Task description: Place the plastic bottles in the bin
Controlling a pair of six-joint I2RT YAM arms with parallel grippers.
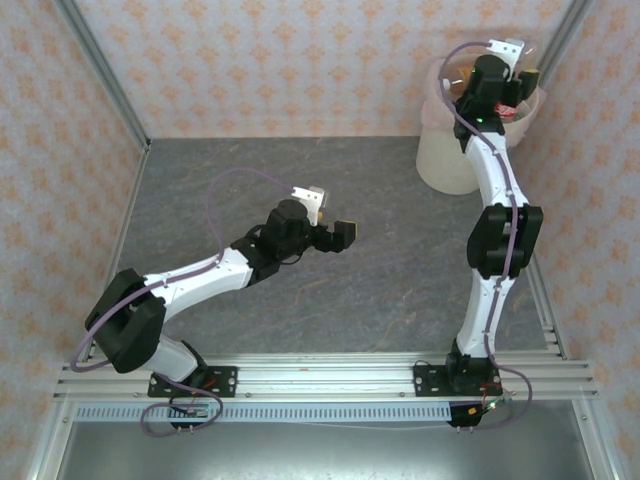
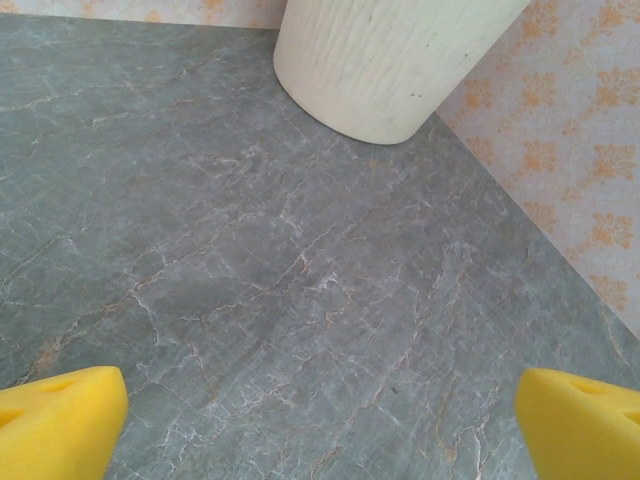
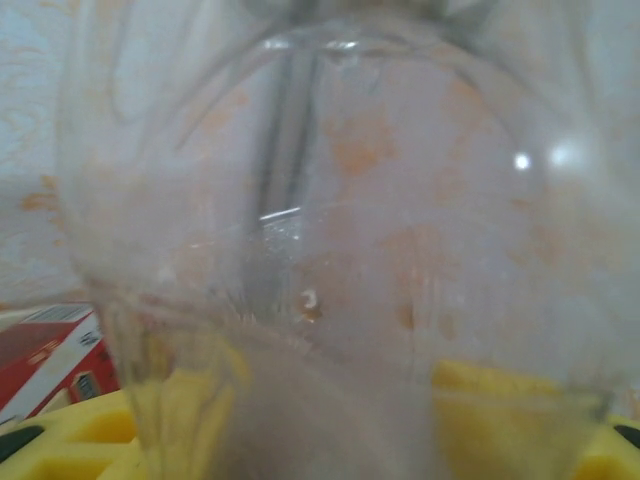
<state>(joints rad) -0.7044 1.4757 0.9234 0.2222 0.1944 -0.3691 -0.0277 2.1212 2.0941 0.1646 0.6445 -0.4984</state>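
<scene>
Left pincer (image 1: 338, 236) spread wide, empty, above mid tabletop (image 1: 390, 290). Right pincer (image 1: 497, 85) over bin (image 1: 440, 165) at far right corner. Clear bottle (image 3: 330, 250) between its fingers (image 3: 85, 432); can't tell if gripped.

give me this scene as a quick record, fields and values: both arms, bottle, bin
left tool: open, holding nothing, over the table
right tool: up at the bin, over its opening
bottle: clear, close to the right wrist camera, between the yellow fingers; cannot tell if gripped
bin: cream, standing in the far right corner of the table
red label: red and white, low on the left of the right wrist view; what it belongs to is unclear
</scene>
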